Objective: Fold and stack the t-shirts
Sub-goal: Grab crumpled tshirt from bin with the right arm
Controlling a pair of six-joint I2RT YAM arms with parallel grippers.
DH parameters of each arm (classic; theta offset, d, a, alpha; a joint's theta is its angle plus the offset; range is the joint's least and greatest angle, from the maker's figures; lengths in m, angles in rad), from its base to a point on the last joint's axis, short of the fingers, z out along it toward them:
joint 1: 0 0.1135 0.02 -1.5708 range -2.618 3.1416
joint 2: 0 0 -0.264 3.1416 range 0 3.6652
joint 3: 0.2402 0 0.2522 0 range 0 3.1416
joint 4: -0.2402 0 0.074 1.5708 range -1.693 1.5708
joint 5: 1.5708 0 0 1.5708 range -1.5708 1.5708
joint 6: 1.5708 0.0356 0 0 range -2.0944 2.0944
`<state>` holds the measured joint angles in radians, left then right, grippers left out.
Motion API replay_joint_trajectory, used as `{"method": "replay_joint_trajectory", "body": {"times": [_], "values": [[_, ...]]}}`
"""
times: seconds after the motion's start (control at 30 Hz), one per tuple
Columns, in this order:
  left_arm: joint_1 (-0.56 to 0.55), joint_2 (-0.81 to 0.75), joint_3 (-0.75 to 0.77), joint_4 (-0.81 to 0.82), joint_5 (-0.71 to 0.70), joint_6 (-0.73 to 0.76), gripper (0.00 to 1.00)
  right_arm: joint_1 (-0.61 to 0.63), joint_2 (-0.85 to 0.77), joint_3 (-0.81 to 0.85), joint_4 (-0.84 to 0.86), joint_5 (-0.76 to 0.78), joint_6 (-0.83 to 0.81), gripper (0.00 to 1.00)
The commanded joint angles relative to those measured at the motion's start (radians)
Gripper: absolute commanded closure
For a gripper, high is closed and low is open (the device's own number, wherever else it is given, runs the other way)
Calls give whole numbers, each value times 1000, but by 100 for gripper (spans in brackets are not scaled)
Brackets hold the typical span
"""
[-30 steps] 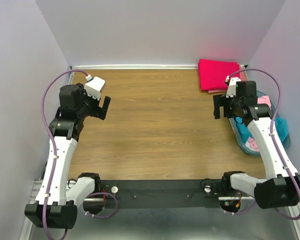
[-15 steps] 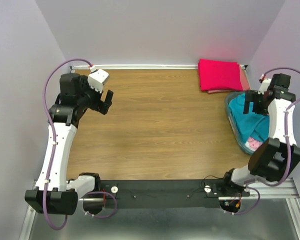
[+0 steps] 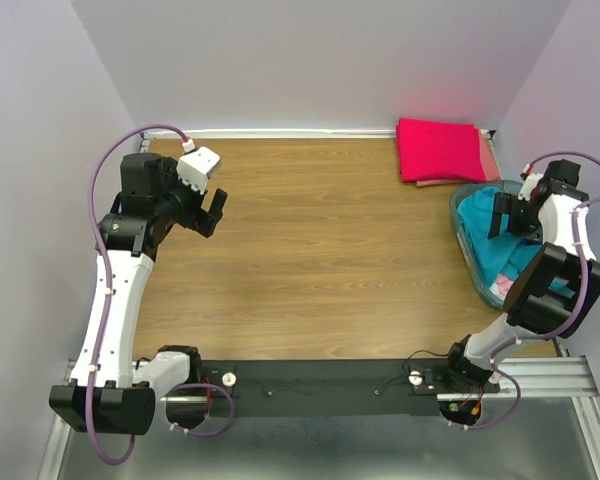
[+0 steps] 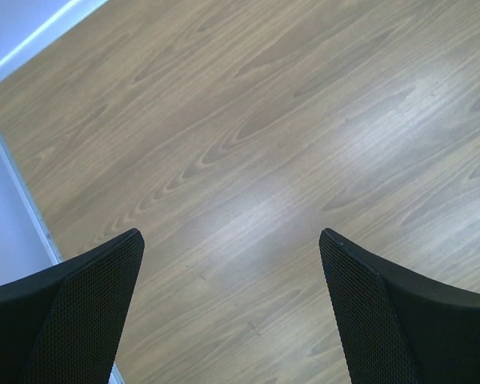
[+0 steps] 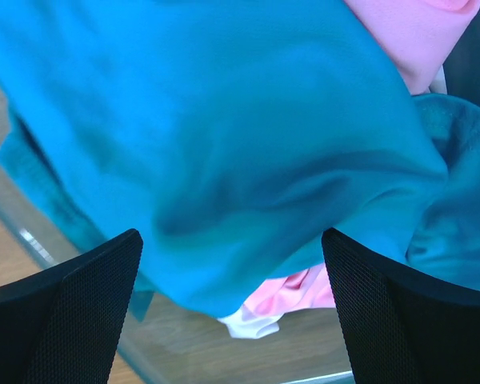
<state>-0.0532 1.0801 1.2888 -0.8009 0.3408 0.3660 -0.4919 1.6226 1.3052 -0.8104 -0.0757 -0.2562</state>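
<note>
We see R claw spread wide, empty, above teal t-shirt in basket. L claw also spread, nothing held, over the counter.

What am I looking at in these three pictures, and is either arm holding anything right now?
This is a robot: a left arm and a right arm bolted at the near edge of a wooden table, each ending in a two-finger gripper. The wide picture is from a fixed camera above and behind them. The other two are from wrist cameras, so the black shapes at the bottom are the gripper's own fingers. The left gripper is open over bare wood, holding nothing. The right gripper is open too, above a teal shirt lying in a clear basket with pink shirts. A folded crimson shirt lies in the far right corner.
</note>
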Motion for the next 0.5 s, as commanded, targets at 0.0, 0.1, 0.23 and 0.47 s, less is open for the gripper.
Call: {"method": "replay_joint_trajectory", "body": {"times": [0.0, 0.1, 0.23, 0.47], "values": [[4, -16, -19, 5, -11, 1, 2, -30, 43, -32, 56, 24, -14, 0], [4, -8, -19, 12, -11, 8, 2, -31, 62, -52, 80, 27, -17, 2], [4, 3, -28, 23, -6, 10, 2, -33, 66, -49, 82, -6, -14, 29], [6, 18, -20, 28, 1, 14, 2, -33, -47, 11, 57, -91, -43, 99]]}}
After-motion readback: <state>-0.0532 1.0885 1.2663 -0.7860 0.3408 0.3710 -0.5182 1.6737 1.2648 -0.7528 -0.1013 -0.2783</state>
